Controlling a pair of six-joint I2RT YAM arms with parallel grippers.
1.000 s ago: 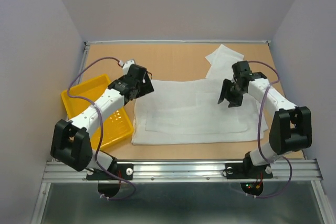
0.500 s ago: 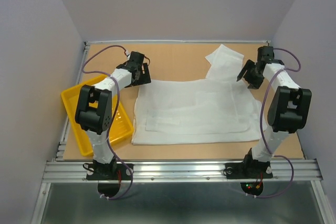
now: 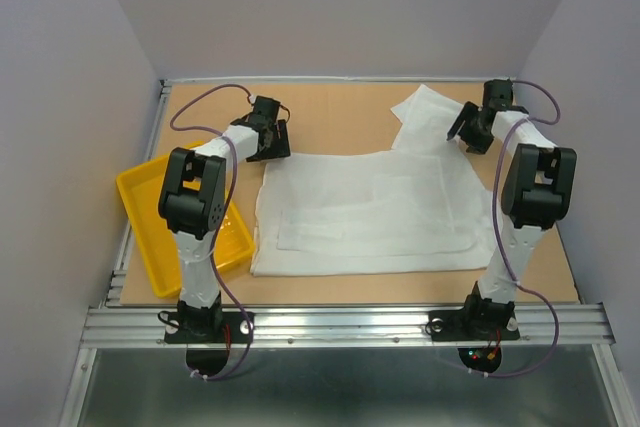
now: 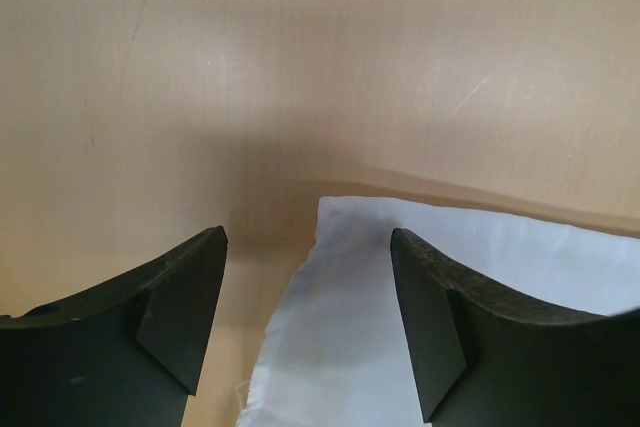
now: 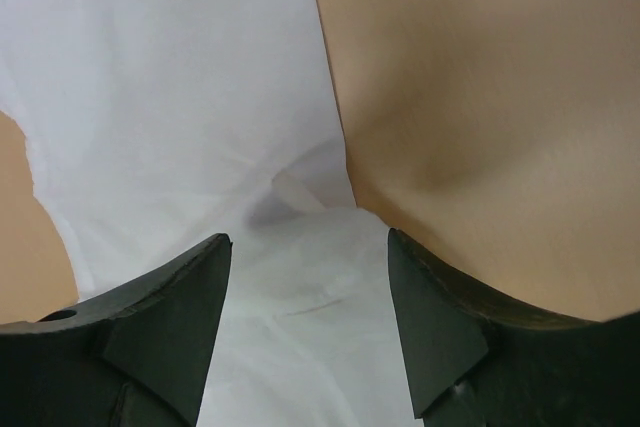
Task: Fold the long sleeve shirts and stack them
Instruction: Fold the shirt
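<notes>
White shirt [image 3: 365,212] lies spread on the worktop [image 3: 330,117], only partly folded yet. My left gripper [image 4: 308,237] and right gripper [image 5: 307,239] hang open over its far corners, holding nothing.

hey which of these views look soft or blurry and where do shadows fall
Top external: sharp, evenly lit, faint shadows. Left wrist: close fingers slightly soft, dim shadow on the table beyond the shirt corner. Right wrist: shirt bright, shadow beside it.

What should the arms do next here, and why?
Probably lower both and close. The left gripper hovers open over the far left corner of the shirt, the right gripper open over its far right edge; neither holds cloth yet.
</notes>
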